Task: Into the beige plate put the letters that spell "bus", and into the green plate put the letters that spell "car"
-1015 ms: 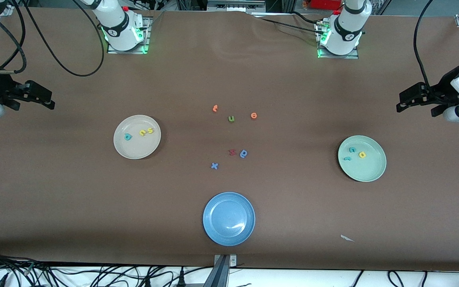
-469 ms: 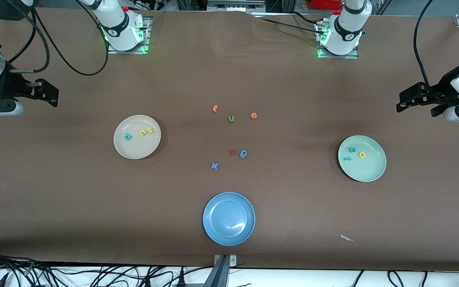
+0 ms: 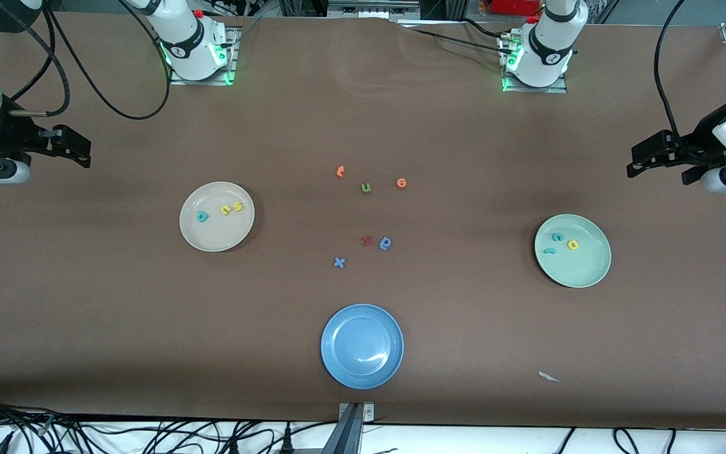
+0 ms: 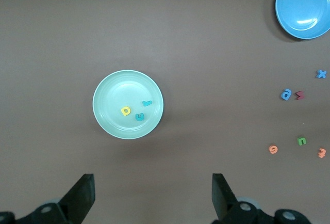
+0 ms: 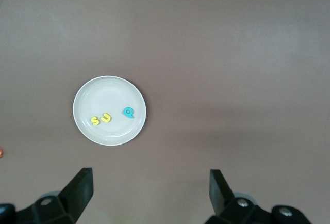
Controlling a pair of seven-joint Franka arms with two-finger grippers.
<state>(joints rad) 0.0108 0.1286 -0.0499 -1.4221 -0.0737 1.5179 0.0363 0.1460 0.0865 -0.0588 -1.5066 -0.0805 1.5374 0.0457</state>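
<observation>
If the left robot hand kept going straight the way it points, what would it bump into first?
Probably just bare brown table. The open left hand points down at the tabletop, beside the round mint-green plate rather than squarely over it, though depth is hard to judge.

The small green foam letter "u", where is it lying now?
In the front view, the small green foam letter "u" lies on the brown table, between the two orange foam letters and slightly nearer to the front camera.

Beige plate [image 3: 217, 234] carries teal b [image 3: 202, 217], yellow u [image 3: 225, 210] and s [image 3: 237, 206]; mint-green plate [image 3: 583, 271] carries teal c [image 3: 556, 237], teal r [image 3: 549, 250], yellow a [image 3: 573, 244].
</observation>
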